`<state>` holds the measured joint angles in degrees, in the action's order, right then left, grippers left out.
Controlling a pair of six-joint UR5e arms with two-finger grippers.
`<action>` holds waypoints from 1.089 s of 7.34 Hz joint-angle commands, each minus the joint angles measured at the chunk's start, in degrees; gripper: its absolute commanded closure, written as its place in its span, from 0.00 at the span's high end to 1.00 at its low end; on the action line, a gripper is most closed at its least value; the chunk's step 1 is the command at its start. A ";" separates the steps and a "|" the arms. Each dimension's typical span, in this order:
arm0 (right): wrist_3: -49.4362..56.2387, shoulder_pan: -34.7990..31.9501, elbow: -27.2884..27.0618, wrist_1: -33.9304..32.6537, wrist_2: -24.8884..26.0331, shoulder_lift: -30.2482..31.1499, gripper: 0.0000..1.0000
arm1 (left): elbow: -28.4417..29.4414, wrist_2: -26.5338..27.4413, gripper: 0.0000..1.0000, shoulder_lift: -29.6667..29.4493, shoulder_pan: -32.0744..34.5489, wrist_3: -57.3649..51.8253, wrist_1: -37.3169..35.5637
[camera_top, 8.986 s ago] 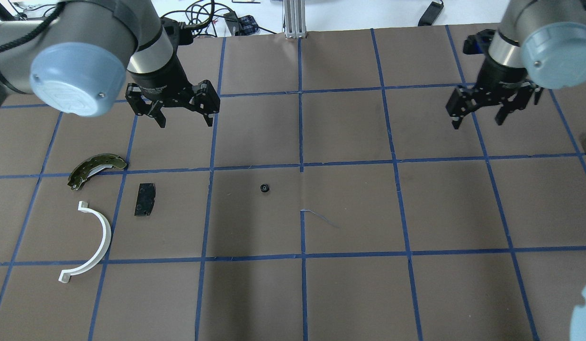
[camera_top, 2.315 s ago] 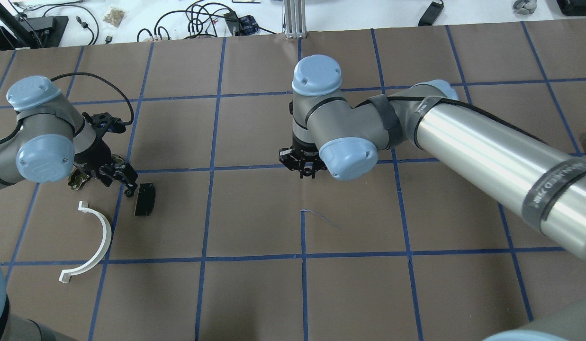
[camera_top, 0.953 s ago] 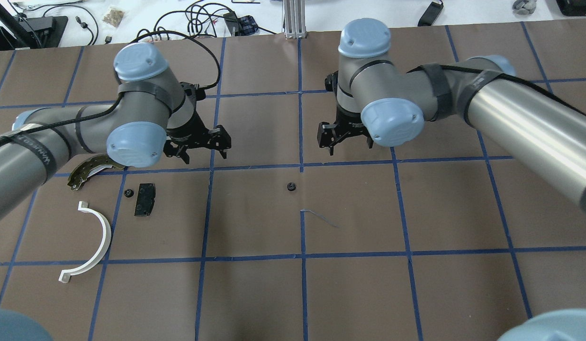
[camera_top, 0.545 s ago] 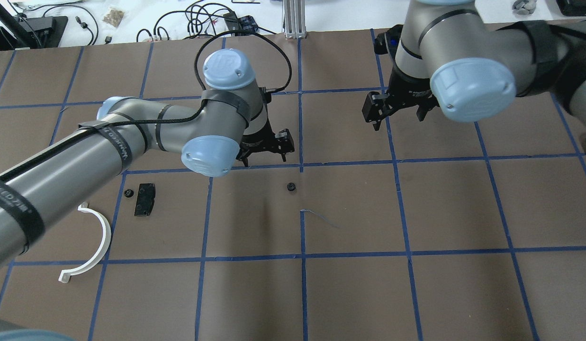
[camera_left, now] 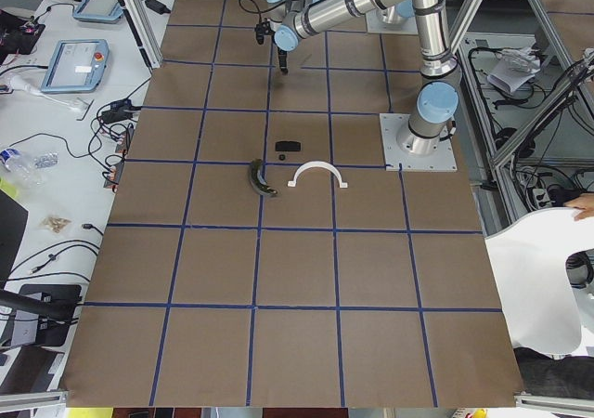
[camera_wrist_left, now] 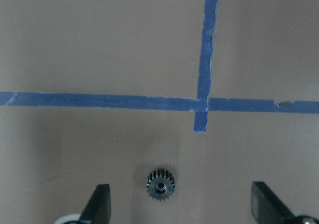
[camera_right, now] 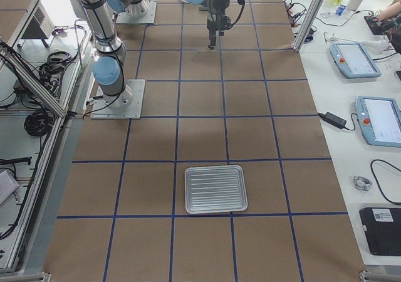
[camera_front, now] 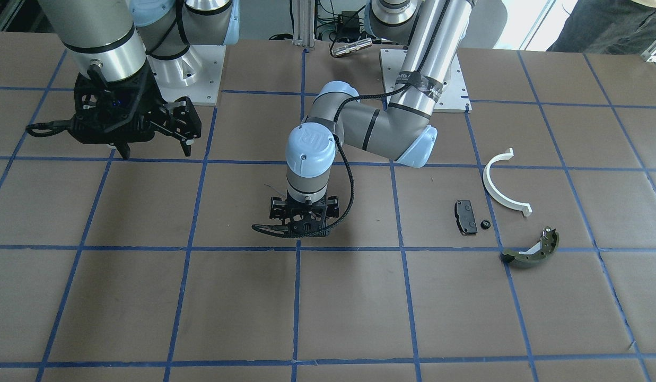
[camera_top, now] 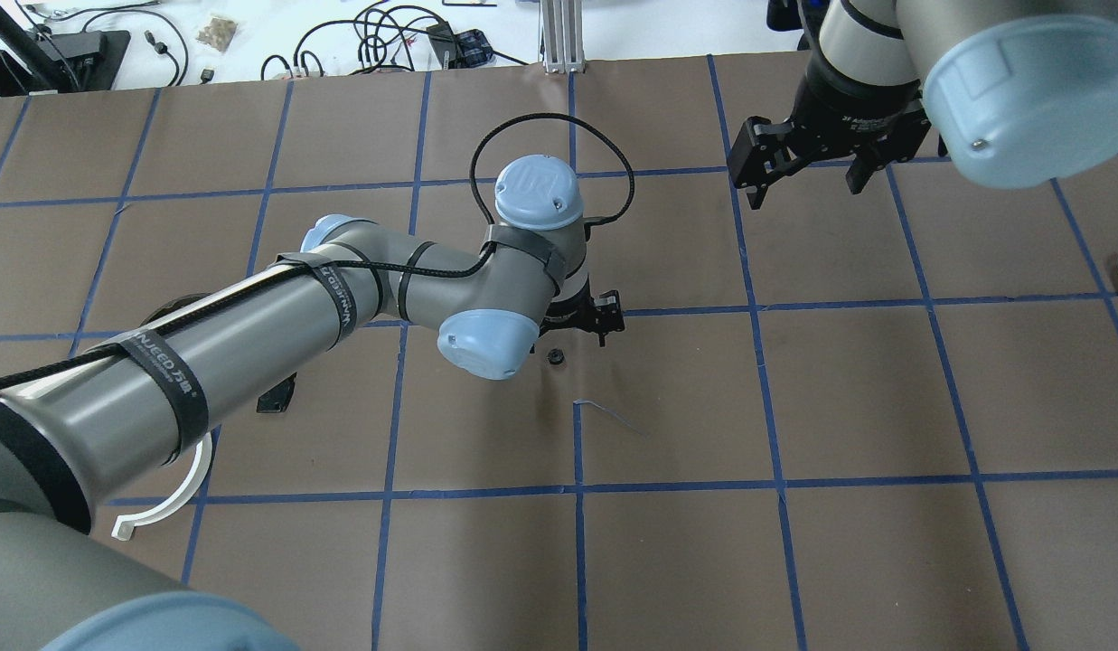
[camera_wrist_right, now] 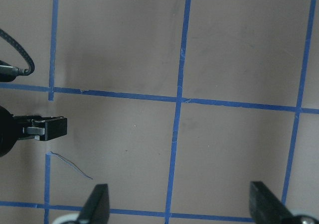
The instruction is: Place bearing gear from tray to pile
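Note:
A small black bearing gear (camera_top: 553,356) lies on the brown table near the centre. In the left wrist view the gear (camera_wrist_left: 159,184) sits on the table between the open fingers, nearer the left one. My left gripper (camera_top: 578,331) is open and low over it; it also shows in the front view (camera_front: 304,232). A second small gear (camera_front: 485,224) lies in the pile beside the black pad (camera_front: 465,216), with the white arc (camera_front: 500,185) and the olive-green shoe (camera_front: 532,250). My right gripper (camera_top: 804,188) is open and empty, raised at the far right.
A ribbed metal tray (camera_right: 215,188) lies on the table toward the robot's right end. The left forearm (camera_top: 206,362) hides most of the pile in the overhead view. A loose strip of blue tape (camera_top: 608,411) lies just past the centre gear.
My left arm has swung from the pile to the centre and lowered its open gripper around the centre gear. My right arm has pulled back up and to the right. A gear has been added to the pile.

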<state>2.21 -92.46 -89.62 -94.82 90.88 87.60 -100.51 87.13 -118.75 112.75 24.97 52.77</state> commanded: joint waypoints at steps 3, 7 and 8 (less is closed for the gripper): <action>-4.67 2.02 0.68 3.51 -1.23 2.47 1.00 | -0.74 0.14 0.87 -0.61 0.10 -0.18 0.05; -4.76 0.79 -0.11 4.21 -0.44 4.94 1.00 | -0.83 0.41 0.63 -0.61 0.10 -0.27 0.05; -4.58 0.62 -0.47 3.95 -0.87 5.47 1.00 | -0.83 0.41 0.24 -0.61 0.10 -0.27 0.14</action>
<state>-2.59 -91.72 -89.51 -90.72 90.17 92.09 -101.34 87.50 -119.35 112.85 24.70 52.85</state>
